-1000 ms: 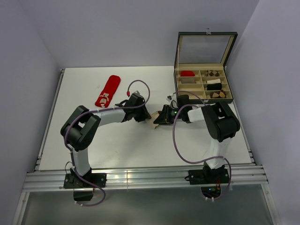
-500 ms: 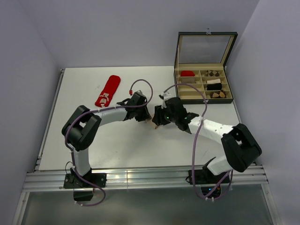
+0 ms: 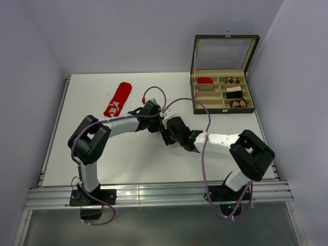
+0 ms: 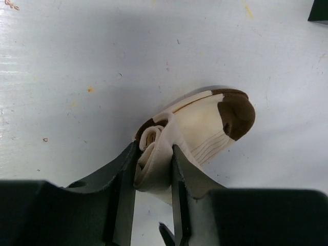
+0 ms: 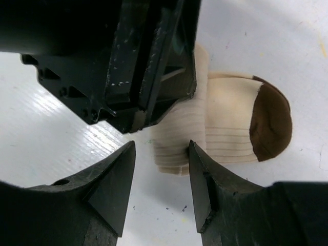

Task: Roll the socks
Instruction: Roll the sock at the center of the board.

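Cream sock (image 4: pixel 205 128), brown at the toe and heel, lies on the white table (image 3: pixel 128 159) near the middle of the top view, mostly hidden there under the two wrists that meet over it. In the left wrist view it sits at the centre of the frame, with its brown toe patch pointing to the right and its other end rolled into a loose coil at lower centre. The left gripper (image 4: pixel 154 164) is clamped on that coil, one finger pressed against each side, the jaws narrow around the bunched fabric. In the right wrist view the sock (image 5: pixel 230 128) sits right of centre, and the black body of the left gripper fills the upper left of the frame. The right gripper (image 5: pixel 160 154) stands open at the bottom of that frame with its jaws well apart. The folded lower edge of the sock reaches into the gap, just beside the right-hand finger, but is not gripped. The red sock (image 3: pixel 118 99), with white marks at its lower end, lies flat in the upper left of the top view, close beside the left arm. An open box (image 3: pixel 224 109) with filled compartments stands at the upper right.
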{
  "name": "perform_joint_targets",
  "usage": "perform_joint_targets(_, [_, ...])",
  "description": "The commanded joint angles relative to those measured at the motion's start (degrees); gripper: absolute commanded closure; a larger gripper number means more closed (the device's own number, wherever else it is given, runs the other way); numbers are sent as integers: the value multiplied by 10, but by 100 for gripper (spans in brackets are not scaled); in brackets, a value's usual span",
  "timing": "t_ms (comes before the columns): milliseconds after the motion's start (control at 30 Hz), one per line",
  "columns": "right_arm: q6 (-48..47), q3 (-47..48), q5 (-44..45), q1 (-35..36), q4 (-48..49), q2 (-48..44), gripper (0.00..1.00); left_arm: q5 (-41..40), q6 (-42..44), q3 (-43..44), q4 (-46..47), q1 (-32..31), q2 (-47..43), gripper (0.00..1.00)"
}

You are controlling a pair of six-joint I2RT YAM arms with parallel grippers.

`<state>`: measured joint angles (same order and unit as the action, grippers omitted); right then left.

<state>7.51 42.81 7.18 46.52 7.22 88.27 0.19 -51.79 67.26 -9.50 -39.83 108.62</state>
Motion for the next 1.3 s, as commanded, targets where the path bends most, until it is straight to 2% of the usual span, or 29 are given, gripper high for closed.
perform_joint_targets(0, [-30,7,46,22,36,29,47,-8,21,12,-30,-4,14,75])
perform_joint_targets(200, [-31,12,92,40,26,71,53,-7,22,16,-30,-4,10,72])
perform_joint_targets(300, [-16,6,99,40,20,80,67,-10,24,17,-35,-4,6,66])
perform_joint_targets(333, [-8,4,99,40,15,81,81,-10,24,17,-36,-4,1,64])
perform_joint_targets(433, [7,5,70,28,1,83,100,-18,23,16,-38,-3,-15,53])
perform_joint_targets(567, [31,-2,-69,-24,-2,63,100,-33,20,13,-36,0,-40,35])
perform_joint_targets(667, [53,3,-195,-75,-6,62,100,-52,7,1,-29,6,-68,27])
perform_joint_targets(767, [82,2,-283,-108,2,69,100,-65,-14,-20,-14,15,-97,23])
perform_joint_targets(900, [135,2,-445,-175,31,106,100,-62,-31,-46,11,24,-127,22])
perform_joint_targets(1067, [184,21,-557,-222,52,171,100,-15,-26,-60,30,24,-126,23])
perform_joint_targets(1200, [232,28,-603,-254,82,223,100,-7,-36,-71,42,16,-116,26])
perform_joint_targets(1267, [220,35,-596,-260,65,238,100,-7,-38,-74,47,14,-106,26])
